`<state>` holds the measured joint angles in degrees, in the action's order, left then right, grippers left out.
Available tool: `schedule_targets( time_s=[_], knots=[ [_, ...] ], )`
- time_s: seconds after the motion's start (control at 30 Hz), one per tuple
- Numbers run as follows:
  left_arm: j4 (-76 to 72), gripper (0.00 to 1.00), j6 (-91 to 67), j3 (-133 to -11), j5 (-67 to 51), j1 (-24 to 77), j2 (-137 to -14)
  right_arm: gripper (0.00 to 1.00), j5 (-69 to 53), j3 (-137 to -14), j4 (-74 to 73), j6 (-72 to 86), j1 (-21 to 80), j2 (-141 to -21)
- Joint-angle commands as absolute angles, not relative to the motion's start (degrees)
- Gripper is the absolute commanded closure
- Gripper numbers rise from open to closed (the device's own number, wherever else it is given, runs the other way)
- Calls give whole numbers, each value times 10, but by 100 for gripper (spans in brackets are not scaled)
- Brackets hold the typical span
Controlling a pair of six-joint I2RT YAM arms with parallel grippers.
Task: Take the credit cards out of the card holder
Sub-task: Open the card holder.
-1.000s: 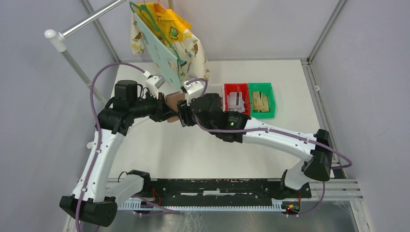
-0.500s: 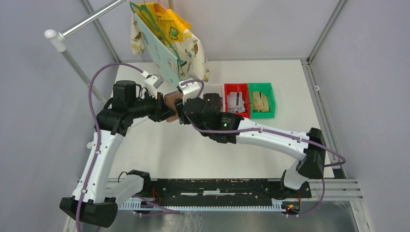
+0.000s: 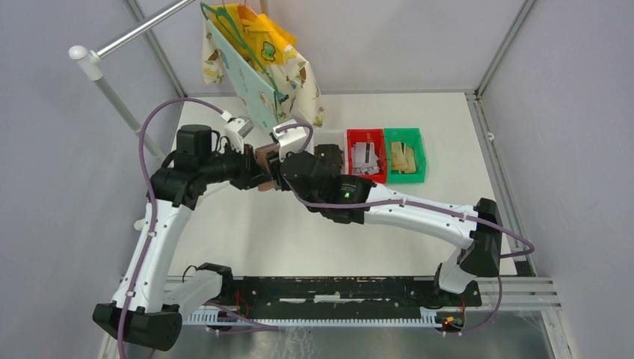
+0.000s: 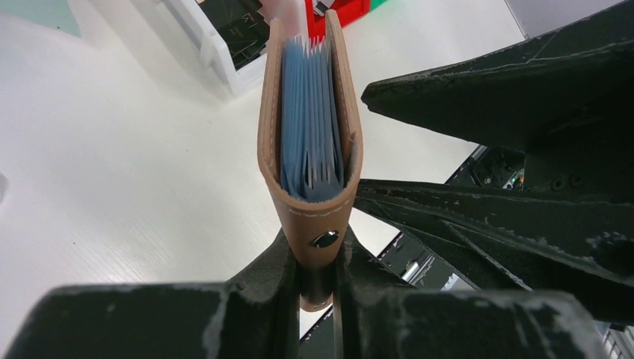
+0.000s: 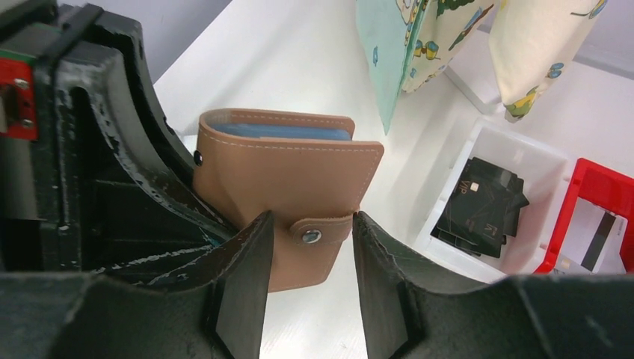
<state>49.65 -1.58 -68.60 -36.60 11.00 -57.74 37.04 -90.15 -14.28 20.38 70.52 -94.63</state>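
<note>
Left fingers (image 4: 254, 299) closed on the card holder (image 4: 310, 142), pinching its spine end right by a metal stud; holder is held clear of the desk (image 3: 299, 239). Holder's long axis runs straight out from these fingers: spine at the fingers, free edge pointing away. Covers stand on edge, with light blue pocket edges showing between them. Holder is folded shut, with the snap tab (image 5: 318, 233) fastened across the outer cover. Right fingers (image 5: 239, 299) stand apart, one on either side of that tab, tips close over the cover; no squeeze on the tab seen. Left arm: lower link rises from its base, forearm level, wrist reaching toward the right arm. Right arm: stretched long across the desk from its base, wrist turned to face the left fingers, the two wrists nearly meeting. Beyond the right fingers, three bins side by side in a row: white bin (image 5: 534, 187) with black credit cards (image 5: 482, 206), one reading "VIP"; red bin (image 3: 366, 132) with grey credit cards (image 3: 364, 155); green bin (image 3: 422, 153) with gold-tan credit cards (image 3: 402, 158). Other print too small to read. Printed fabric bags (image 3: 262, 67) hang behind both sets of fingers.
</note>
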Motion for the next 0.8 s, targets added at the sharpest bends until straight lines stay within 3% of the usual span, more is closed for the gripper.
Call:
schedule_targets(
  time_s=[0.0, 0.43, 0.77],
  knots=[
    [498, 98, -34, -693, -438, 117, -581, 54, 409, -917, -67, 185, 714, -955],
    [541, 98, -6, -722, -482, 117, -594, 99, 486, -877, -54, 158, 719, -956],
    [551, 98, 18, -732, -460, 117, -588, 100, 493, -776, 16, 178, 719, -876]
  ],
)
